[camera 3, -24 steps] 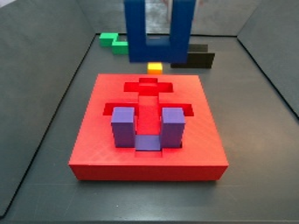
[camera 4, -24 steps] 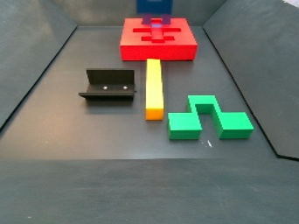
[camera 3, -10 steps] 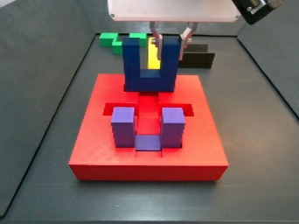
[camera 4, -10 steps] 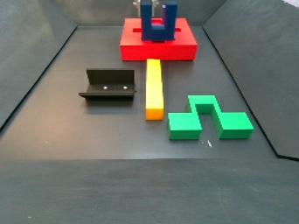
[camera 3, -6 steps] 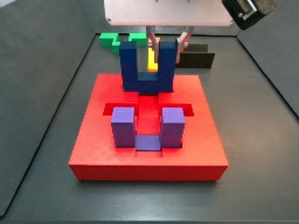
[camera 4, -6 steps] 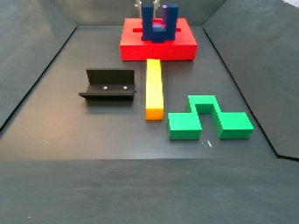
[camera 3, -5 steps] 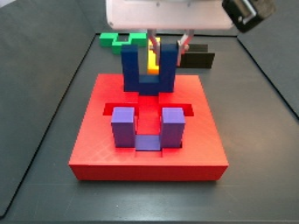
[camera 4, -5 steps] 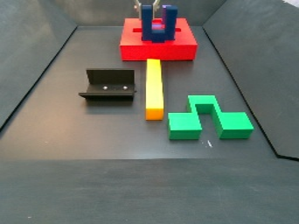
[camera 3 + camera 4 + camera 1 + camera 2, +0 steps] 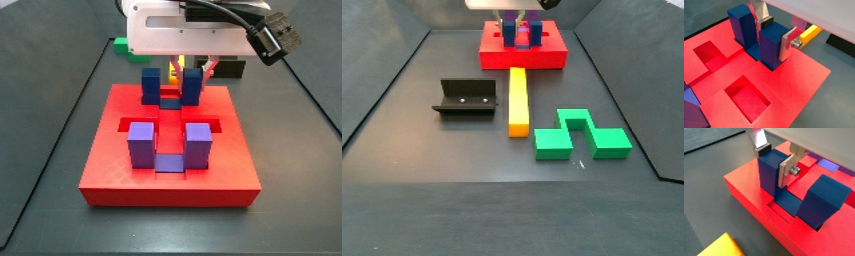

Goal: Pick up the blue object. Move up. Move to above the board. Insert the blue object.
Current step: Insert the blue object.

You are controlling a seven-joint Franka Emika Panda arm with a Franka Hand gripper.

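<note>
The insert step is in hand, and by the look of it nearly finished. The blue object (image 9: 757, 37) stands upright with its base sunk into a recess of the board (image 9: 797, 95), at the board's end nearest the table's far edge in a side view (image 9: 171, 85). Both wrist views show its lower part below the red top surface, so it seems seated, though how deep the recess goes cannot be told.

The gripper (image 9: 774, 159) hangs directly over that end of the board, and its jaws are closed narrow on one prong of the blue object: one silver finger (image 9: 786, 170) lies flat on the prong's inner face, inside the gap, and the other finger (image 9: 761, 143) sits against the outer face near the top. The other prong (image 9: 822, 198) stands free.

In a side view the purple block (image 9: 168, 146) occupies the recess at the board's opposite end, well apart from the blue one. On the table floor, a yellow bar (image 9: 517, 100) lies just beside the board toward the table's middle, the fixture (image 9: 466, 97) stands beside the bar, and the green block (image 9: 580, 134) lies further along, near the opposite edge.

The next move, as I judge it, is to open the jaws and lift straight up. The inner finger is inside the gap, so any sideways drift could catch the free prong and tip the piece out of its seat.
</note>
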